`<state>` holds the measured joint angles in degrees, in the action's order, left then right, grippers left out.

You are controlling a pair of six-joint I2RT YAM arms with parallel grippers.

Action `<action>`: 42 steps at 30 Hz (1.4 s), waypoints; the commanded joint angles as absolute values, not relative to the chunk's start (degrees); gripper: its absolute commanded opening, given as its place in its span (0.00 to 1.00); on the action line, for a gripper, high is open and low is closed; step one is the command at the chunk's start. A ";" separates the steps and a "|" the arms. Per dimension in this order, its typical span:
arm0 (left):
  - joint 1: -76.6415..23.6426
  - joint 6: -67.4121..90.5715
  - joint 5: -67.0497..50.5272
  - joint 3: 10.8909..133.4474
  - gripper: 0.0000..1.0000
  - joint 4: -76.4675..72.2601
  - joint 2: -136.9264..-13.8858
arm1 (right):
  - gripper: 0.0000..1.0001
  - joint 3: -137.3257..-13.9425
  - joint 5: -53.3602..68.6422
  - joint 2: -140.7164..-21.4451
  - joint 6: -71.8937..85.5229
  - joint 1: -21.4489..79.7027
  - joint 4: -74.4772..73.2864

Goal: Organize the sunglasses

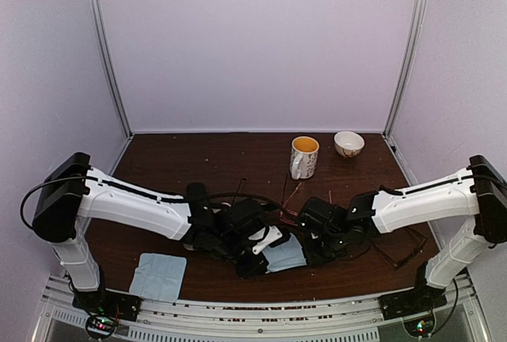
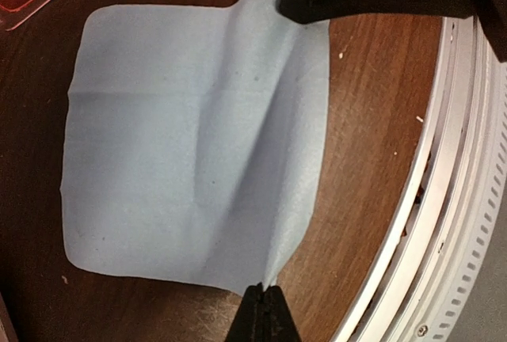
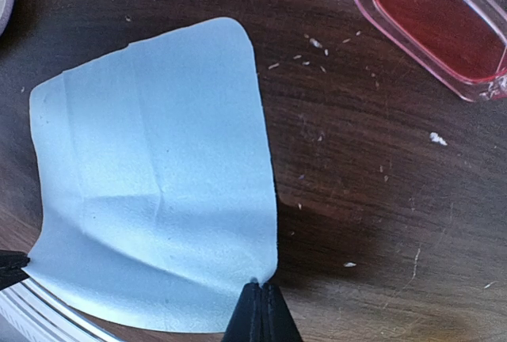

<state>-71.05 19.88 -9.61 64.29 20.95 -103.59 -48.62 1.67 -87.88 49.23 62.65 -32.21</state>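
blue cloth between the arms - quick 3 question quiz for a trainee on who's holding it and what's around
1. True or false: the left gripper and the right gripper are both shut on the light-blue cloth.
2. What lies near that cloth in the right wrist view? A) pink-red sunglasses B) a black case C) a spoon
3. Fill in: the white bowl stands just right of a ____ with a yellow inside.
Key: 1 true; 2 A; 3 mug.

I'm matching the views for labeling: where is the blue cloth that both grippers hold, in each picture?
Top external: blue cloth, low centre.
Left wrist: cloth fills the centre.
Right wrist: cloth in the left half.
Shared landmark: metal rail at the table's near edge.
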 commanded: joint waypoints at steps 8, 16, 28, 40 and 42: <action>-67.75 21.60 -12.71 63.11 0.00 16.52 -104.84 | 0.00 -54.55 -2.98 -91.57 48.21 62.79 -38.38; -66.79 21.88 -13.20 62.06 0.00 14.64 -104.81 | 0.00 -59.43 -4.21 -94.99 48.08 62.43 -41.63; -64.25 22.91 -14.83 61.69 0.00 14.24 -105.26 | 0.00 -63.69 -4.07 -98.72 47.31 60.74 -44.87; -62.69 23.44 -15.87 62.05 0.00 14.19 -106.76 | 0.00 -66.20 -1.29 -101.83 45.46 59.12 -44.82; -62.54 23.47 -15.91 62.09 0.00 14.23 -106.79 | 0.00 -66.41 -1.08 -102.10 45.32 58.86 -44.88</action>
